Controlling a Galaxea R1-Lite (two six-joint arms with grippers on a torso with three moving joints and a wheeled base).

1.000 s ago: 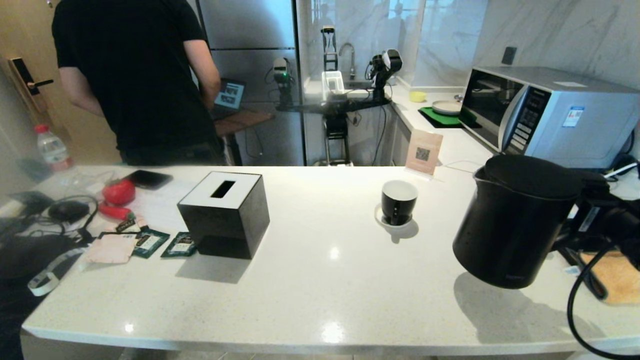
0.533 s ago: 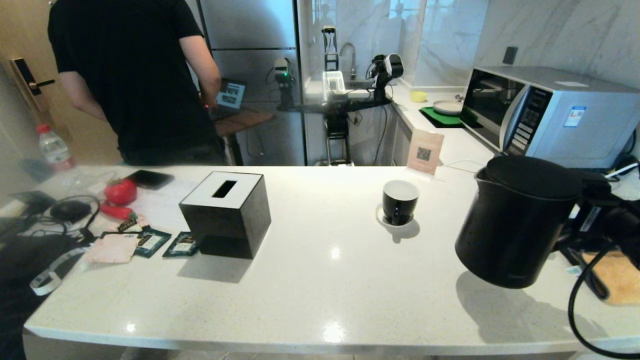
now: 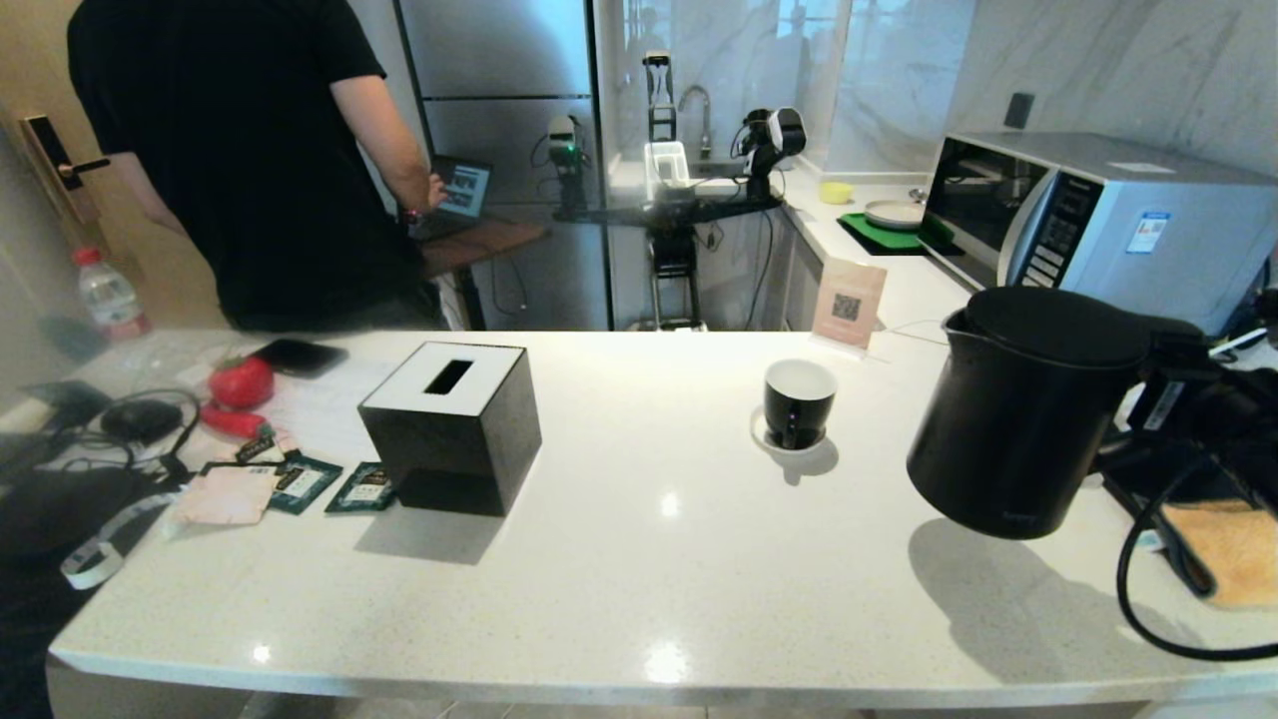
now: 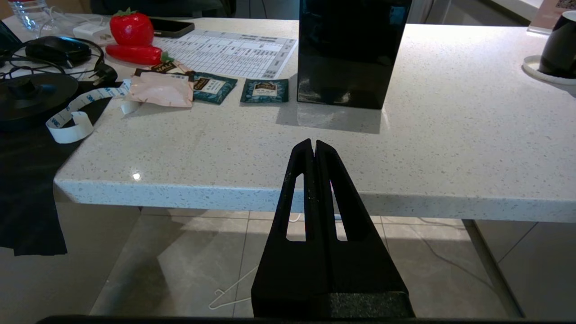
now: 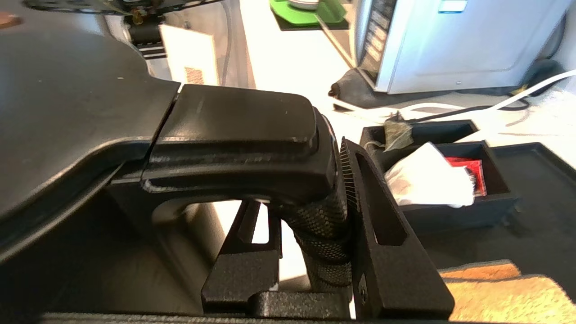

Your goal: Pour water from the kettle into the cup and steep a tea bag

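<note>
Hanging in the air off the counter, one black kettle is held by its handle in the right gripper, whose fingers pinch the textured grip from both sides. One black cup stands on its saucer, well apart from the gripper on the kettle's spout side. Farther that way sits one black tissue box, then two dark green sachets lying flat. Just behind the gripper, one black tray holds white tissue. One person stands beyond the counter. The left gripper is held level in front of the counter edge, fingers pressed together, empty.
</note>
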